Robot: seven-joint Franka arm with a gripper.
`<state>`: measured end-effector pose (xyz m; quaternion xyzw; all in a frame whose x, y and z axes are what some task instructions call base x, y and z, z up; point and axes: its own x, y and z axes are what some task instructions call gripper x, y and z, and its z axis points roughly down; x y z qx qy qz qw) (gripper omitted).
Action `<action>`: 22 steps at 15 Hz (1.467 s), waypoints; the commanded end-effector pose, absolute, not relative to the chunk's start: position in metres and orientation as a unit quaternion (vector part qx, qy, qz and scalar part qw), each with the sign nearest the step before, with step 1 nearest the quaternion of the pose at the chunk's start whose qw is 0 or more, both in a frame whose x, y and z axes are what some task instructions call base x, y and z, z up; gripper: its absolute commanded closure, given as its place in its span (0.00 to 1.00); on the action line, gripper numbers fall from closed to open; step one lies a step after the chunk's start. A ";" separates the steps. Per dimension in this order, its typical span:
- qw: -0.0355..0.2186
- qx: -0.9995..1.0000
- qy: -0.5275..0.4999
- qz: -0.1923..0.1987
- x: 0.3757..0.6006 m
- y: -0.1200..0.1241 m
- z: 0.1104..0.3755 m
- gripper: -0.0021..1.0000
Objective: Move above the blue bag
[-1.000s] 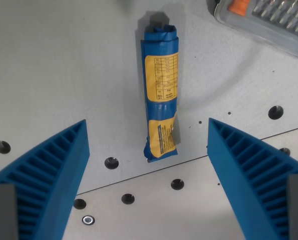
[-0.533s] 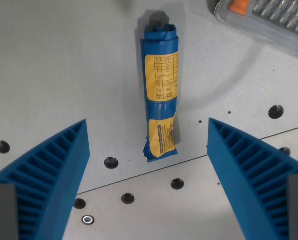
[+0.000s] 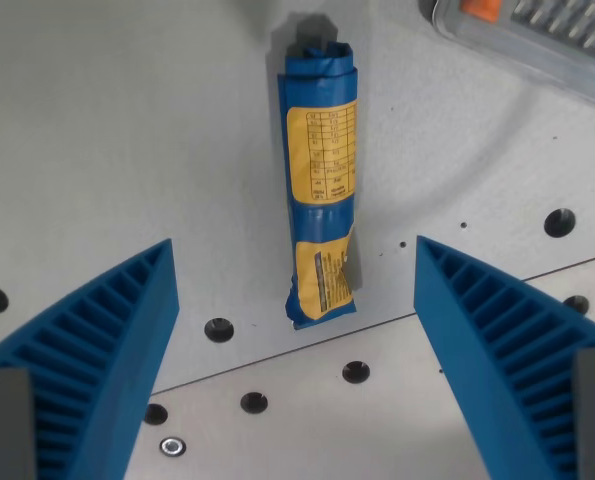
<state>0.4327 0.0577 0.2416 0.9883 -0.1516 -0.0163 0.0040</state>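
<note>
My pincer hangs with its ribbed blue fingers spread wide apart, empty. The rolled blue plastic bag with yellow labels lies flat on the grey perforated tabletop, its near end between them. I risk drifting toward the clear plastic tool case beside it.

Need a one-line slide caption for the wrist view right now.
Open claw hovers over a rolled blue bag lying on the perforated table, clear case at the top right.

You see a glossy, crinkled plastic blue bag with matt yellow labels, ribbed blue plastic fingers, and a matt grey speckled desk.
</note>
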 end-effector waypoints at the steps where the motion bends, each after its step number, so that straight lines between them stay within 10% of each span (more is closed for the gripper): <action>1: -0.004 0.985 -0.172 0.027 0.426 0.056 0.231 0.00; 22: -0.004 0.980 -0.198 0.025 0.410 0.053 0.160 0.00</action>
